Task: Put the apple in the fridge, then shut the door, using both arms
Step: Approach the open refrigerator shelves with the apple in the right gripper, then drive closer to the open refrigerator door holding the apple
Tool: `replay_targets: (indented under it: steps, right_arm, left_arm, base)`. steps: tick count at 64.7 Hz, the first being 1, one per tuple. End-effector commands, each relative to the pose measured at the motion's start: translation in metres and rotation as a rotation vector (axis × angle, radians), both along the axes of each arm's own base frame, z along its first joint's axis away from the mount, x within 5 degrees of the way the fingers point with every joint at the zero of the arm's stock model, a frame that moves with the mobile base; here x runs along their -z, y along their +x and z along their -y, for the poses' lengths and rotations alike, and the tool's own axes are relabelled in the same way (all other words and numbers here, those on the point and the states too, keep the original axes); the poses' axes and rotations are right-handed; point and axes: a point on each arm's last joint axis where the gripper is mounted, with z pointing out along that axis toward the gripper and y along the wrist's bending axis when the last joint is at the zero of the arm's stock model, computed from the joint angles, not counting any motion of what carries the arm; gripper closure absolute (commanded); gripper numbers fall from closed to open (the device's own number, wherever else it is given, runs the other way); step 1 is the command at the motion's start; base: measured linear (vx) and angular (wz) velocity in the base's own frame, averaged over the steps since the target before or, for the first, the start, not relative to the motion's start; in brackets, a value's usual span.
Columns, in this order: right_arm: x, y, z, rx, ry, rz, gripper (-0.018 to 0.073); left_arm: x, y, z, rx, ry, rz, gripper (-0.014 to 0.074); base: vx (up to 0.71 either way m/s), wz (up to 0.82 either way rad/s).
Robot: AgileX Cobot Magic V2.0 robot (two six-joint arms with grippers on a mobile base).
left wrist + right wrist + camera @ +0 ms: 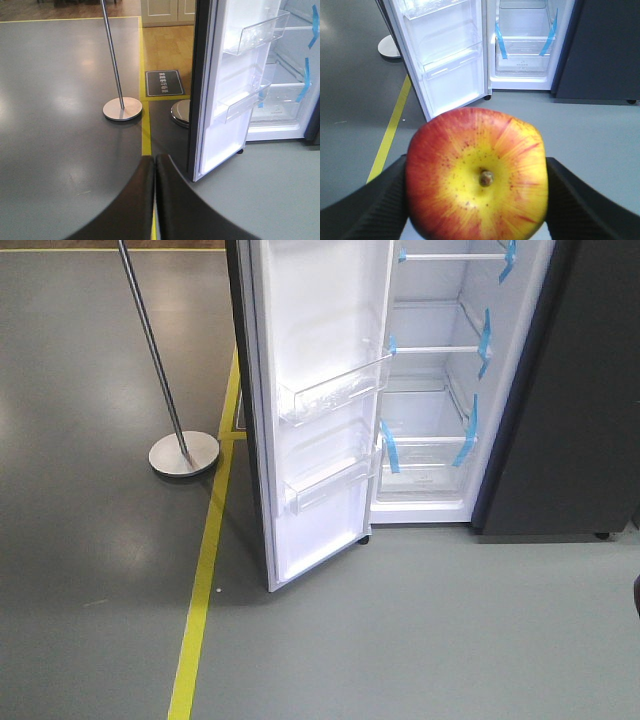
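I hold the apple (477, 175) in the right gripper (477, 202), well in front of the open fridge (425, 280).

Its 2 black fingers (367, 210) press the red and yellow apple from both sides, with the stem dimple turned to my camera. The left gripper (154, 200) has its fingers pressed together with nothing between them, above the grey floor (450, 640). The door (320, 340) stands wide open and shows its white inner face with 2 clear bins (335, 395). Blue tape (466, 435) is on the glass shelves inside. A yellow line (205, 580) and a pole stand (184, 453) are left of the door.
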Motion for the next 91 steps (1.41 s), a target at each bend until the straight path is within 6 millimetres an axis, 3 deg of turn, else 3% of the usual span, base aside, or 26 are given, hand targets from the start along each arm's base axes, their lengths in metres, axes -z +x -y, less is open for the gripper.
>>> replay_targets:
  steps: [1,91]
  right_arm:
    - [-0.0133,0.0038,0.0004,0.006,0.001,0.095,0.0364]
    - [-0.0133,0.0038,0.0004,0.006,0.001,0.095,0.0364]
  left_arm:
    - [-0.0005,0.0012,0.0001,0.001,-0.004,0.066,0.0602]
    - [-0.0005,0.0012,0.0001,0.001,-0.004,0.066,0.0602]
  base:
    - [0.06,0.0]
    - [0.05,0.0]
